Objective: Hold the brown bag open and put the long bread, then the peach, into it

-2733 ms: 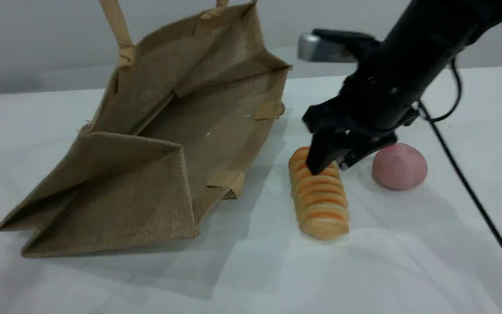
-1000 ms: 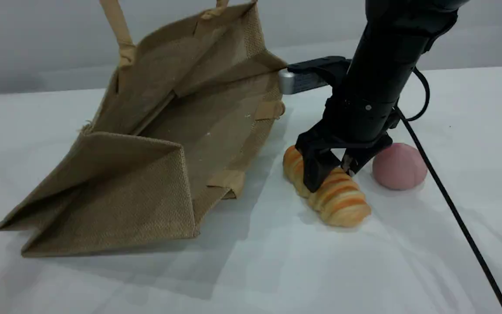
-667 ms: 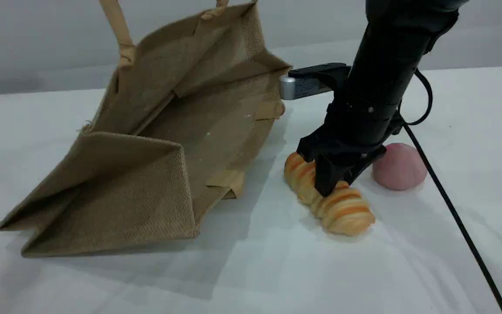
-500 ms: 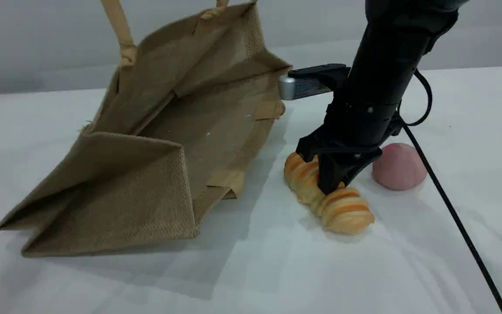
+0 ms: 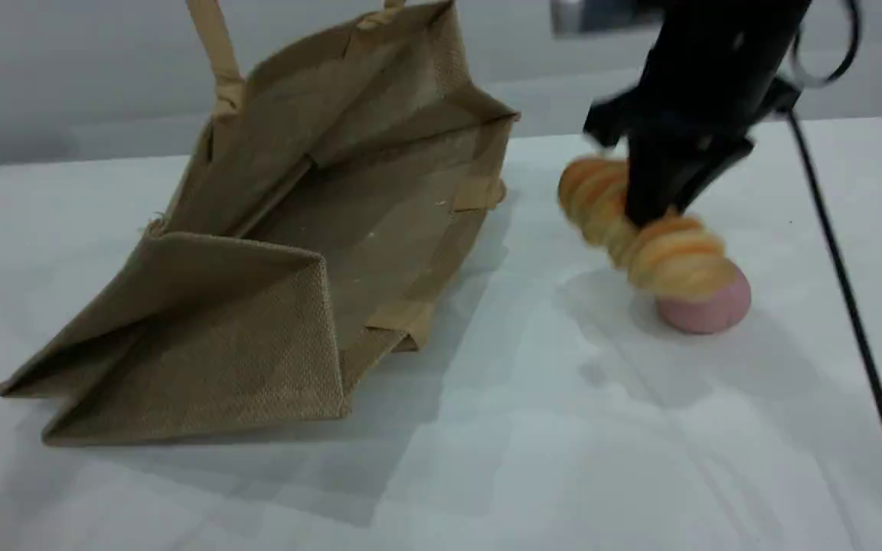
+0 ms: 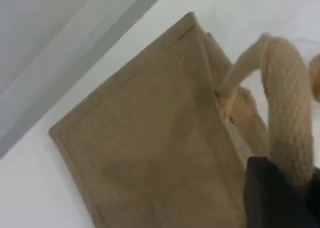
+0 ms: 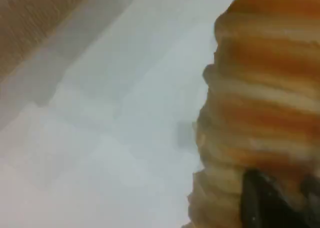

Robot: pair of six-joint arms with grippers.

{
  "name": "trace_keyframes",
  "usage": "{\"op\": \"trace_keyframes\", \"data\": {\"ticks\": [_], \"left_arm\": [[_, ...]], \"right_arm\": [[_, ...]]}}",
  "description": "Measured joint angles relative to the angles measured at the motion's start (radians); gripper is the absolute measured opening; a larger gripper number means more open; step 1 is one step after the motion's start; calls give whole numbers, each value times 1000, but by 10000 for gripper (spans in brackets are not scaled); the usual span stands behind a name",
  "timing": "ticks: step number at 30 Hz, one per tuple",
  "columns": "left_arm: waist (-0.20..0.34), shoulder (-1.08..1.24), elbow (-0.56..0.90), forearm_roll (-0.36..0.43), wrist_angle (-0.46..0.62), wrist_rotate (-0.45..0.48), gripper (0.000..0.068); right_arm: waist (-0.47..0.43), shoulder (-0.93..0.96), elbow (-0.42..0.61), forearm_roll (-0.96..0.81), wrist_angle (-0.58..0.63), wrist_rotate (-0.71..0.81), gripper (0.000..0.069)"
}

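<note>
1 table (image 5: 487,459): white, carries everything in the scene view
Brown bag (image 5: 272,229): on the table's left half, lying on 1 side with its folded side panel toward the near left; the mouth gapes up and toward the near right, and the upper wall is raised
Right arm (image 5: 717,61): black, comes down from the top edge right of the bag's mouth; a black cable (image 5: 854,321) trails from it to the lower right corner
Handle (image 6: 287,112): thick beige rope loop on the bag's raised wall; in the left wrist view it runs down into the dark fingertip at the bottom right
Long bread (image 5: 671,256): blurred, clear of the table and tilted, with the far end higher and the near end lower; right of the bag's mouth and apart from it
Peach (image 5: 705,310): pink, on the table under the bread's lower end, its top hidden behind the loaf; cannot tell if the 2 touch
Right gripper (image 5: 651,210): clamped across the bread's middle, squeezing it narrow
Left gripper (image 6: 272,198): out of the scene view; closed on the handle, holding the bag's wall up
</note>
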Motion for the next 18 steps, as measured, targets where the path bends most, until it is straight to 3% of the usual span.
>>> {"op": "trace_keyframes", "data": {"ticks": [9,18], "left_arm": [[0,-20,0,-111,0,120,88],[0,-27,0,-110,0,137,88]], "right_arm": [[2,-189,19,98,-9,-6,60],[2,-292,176,246,-119,-93,59]]}}
